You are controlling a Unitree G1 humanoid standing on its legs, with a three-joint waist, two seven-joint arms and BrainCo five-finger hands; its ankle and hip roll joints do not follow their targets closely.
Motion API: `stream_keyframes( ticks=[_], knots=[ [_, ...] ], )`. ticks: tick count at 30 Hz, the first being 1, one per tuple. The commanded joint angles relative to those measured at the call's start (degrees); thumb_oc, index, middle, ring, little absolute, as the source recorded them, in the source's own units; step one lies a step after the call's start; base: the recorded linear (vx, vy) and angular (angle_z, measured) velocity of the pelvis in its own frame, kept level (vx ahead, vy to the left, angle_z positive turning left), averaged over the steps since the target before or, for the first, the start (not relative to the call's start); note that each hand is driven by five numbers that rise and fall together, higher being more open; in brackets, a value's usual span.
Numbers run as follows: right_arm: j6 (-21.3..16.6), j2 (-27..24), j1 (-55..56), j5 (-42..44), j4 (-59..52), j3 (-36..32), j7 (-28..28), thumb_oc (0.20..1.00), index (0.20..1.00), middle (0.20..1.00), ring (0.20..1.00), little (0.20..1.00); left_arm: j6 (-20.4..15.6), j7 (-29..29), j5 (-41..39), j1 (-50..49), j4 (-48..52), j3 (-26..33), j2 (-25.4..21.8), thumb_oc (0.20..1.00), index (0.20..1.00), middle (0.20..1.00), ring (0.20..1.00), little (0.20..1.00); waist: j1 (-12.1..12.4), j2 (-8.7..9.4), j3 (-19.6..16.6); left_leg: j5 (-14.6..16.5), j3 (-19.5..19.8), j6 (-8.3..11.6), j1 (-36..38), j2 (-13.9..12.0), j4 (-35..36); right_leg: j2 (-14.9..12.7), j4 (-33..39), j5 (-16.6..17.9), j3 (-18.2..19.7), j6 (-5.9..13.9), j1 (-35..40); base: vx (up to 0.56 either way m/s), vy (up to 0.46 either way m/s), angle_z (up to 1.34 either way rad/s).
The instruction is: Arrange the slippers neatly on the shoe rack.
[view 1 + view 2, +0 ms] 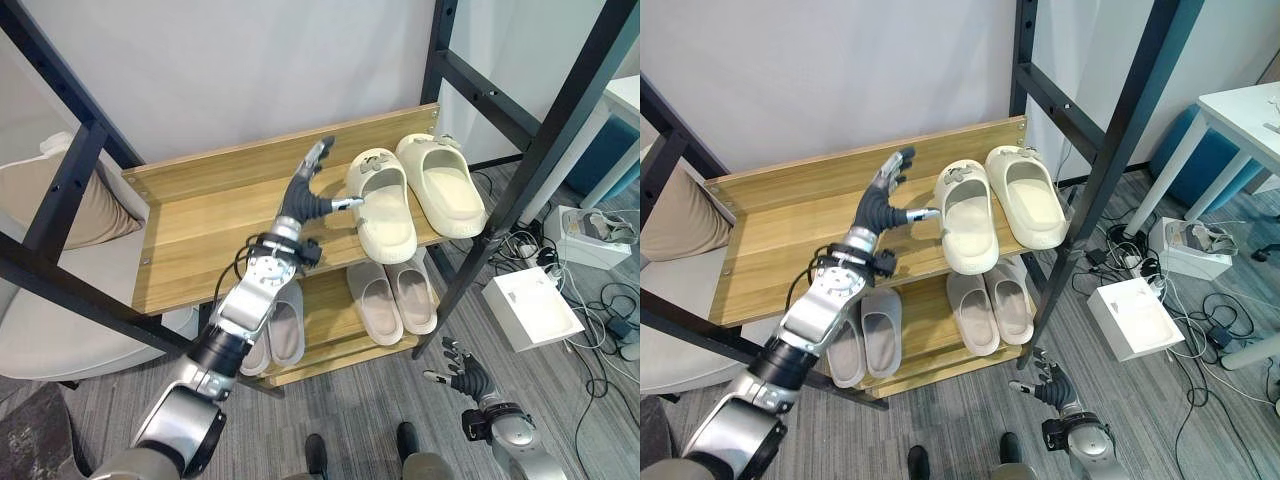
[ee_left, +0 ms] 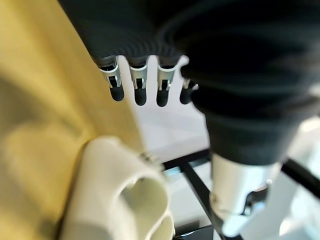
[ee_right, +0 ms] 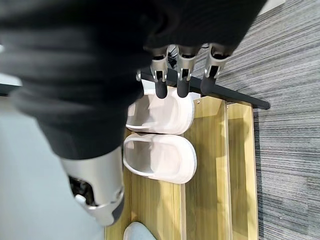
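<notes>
Two cream slippers stand side by side on the right of the wooden upper shelf, toes away from me: the left one and the right one. My left hand hovers over the shelf just left of them, open with fingers straight, its thumb tip at the left slipper's side. On the lower shelf lie a beige pair and a grey pair. My right hand hangs low near the floor by the rack's front right post, open and holding nothing, with the beige pair past its fingers.
Black metal posts frame the rack on both sides. A beige cushion on a pale seat sits to the left. A white box, another white case and loose cables lie on the grey carpet at right.
</notes>
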State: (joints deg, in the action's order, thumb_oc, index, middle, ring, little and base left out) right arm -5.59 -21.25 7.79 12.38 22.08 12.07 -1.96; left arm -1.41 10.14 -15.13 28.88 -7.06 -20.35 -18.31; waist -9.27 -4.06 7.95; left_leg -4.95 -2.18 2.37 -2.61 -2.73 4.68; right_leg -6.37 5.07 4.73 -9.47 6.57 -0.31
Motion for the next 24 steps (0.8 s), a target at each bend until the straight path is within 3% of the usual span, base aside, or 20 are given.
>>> stream_keyframes(
  ticks=[1, 7, 17, 24],
  knots=[
    [-1.5, -0.3, -0.4, -0.1, -2.4, -1.4, 0.8, 1.000, 1.000, 1.000, 1.000, 1.000, -2.2, -2.1, -7.1, 2.3, -0.3, 0.4, -1.2, 1.000, 1.000, 1.000, 1.000, 1.000, 1.1, 1.78, -0.4, 5.2, -0.7, 1.75, 5.0, -0.6, 0.3, 0.5, -0.1, -4.8, -3.2, 1.11, 1.5, 0.00, 0.000, 0.00],
    [-0.2, -1.0, -0.7, 0.3, -3.1, -0.2, 2.5, 1.000, 1.000, 1.000, 1.000, 1.000, 0.6, -5.1, -10.4, -3.2, 2.7, -1.9, -1.1, 1.000, 1.000, 1.000, 1.000, 1.000, 1.3, 1.77, -0.4, 5.4, -0.5, 1.60, 5.2, -0.6, 0.3, 0.5, -0.1, -5.0, -2.9, 1.09, 1.6, 0.00, 0.000, 0.00],
    [0.3, -1.4, -1.1, 0.6, -3.1, 0.5, 3.0, 1.000, 1.000, 1.000, 1.000, 1.000, 2.2, -6.9, -8.8, -2.3, 6.3, -6.4, 1.2, 1.000, 1.000, 1.000, 1.000, 1.000, 1.0, 1.60, -0.1, 5.7, -0.6, 1.36, 5.2, -0.5, 0.3, 0.6, -0.1, -5.4, -2.5, 1.06, 1.5, 0.00, 0.000, 0.00],
    [0.0, -1.4, -2.2, 1.4, -2.7, 1.6, 2.2, 1.000, 1.000, 1.000, 1.000, 1.000, 2.2, -4.1, -7.5, 2.7, -1.4, -8.6, 4.9, 1.000, 1.000, 1.000, 1.000, 1.000, 0.1, 1.63, 0.1, 5.5, -0.9, 1.41, 5.2, -0.6, 0.3, 0.7, -0.1, -5.4, -2.2, 1.06, 1.3, 0.00, 0.000, 0.00]
  ],
)
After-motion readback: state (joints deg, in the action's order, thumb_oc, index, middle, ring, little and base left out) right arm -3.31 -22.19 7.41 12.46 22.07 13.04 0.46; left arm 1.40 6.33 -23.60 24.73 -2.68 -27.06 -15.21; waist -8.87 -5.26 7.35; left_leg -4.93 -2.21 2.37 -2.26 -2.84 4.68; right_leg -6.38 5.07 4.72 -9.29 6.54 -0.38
